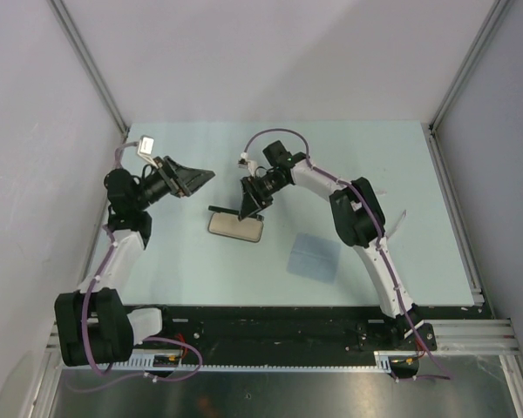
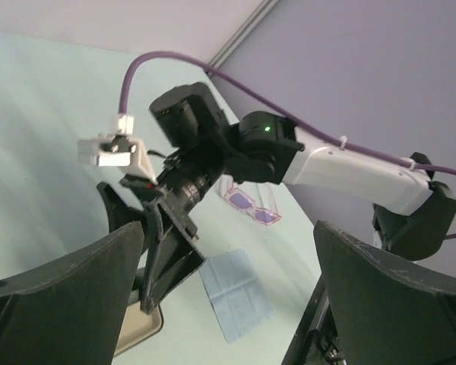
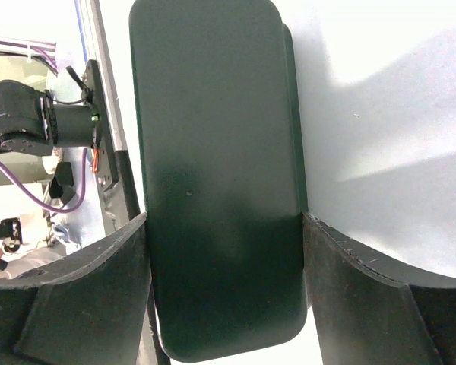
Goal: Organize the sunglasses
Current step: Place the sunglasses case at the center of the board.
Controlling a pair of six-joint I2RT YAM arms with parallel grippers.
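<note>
The sunglasses [image 2: 252,205], with a pink frame and purple lenses, lie on the table beyond the right arm in the left wrist view. In the top view the right arm mostly hides them. The black case [image 1: 236,227] lies open mid-table and shows its beige inside [image 2: 139,329]. My right gripper [image 1: 250,207] holds the raised black case lid [image 3: 220,175], with its fingers [image 3: 99,296] pressed on both long edges. My left gripper [image 1: 199,178] is open and empty. It hangs above the table to the left of the case, with its fingers [image 2: 68,289] wide apart.
A light blue square cloth [image 1: 314,255] lies flat to the right of the case and also shows in the left wrist view [image 2: 235,293]. Grey walls close in the pale table [image 1: 375,157] on three sides. A black rail runs along the near edge.
</note>
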